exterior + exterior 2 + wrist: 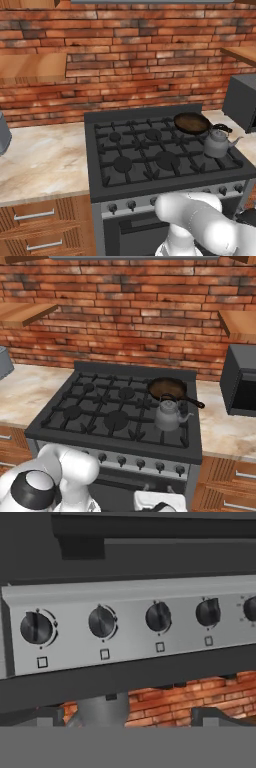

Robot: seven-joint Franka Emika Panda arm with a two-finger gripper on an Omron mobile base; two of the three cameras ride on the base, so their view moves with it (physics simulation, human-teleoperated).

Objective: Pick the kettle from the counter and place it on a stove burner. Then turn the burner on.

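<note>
**Kettle Standing on the Range, Hand Held Low at the Knob Panel**

The kettle [217, 143] is being carried by the near right stove burner [169, 428] of the black gas range [150, 155], upright, with its spout turned to the right and its dark handle arched over the lid. Just behind it, on the far right burner, a round dark frying pan [191, 122] is being held by the grate, its handle reaching toward the right past the kettle. The two are sitting close together; whether they are touching cannot be told.

The beige counter [42, 160] is being seen on both sides of the range, with wooden drawer fronts [35, 225] below it on the left.

The white arm [200, 225] is being bent down in front of the range. The silver knob panel [130, 627] is being faced closely by the hand camera, and appears upside down there, with the brick wall below it. A row of dark knobs [158, 617] is being shown along that panel. The gripper's jaws are being held spread wide, with nothing between them.
</note>
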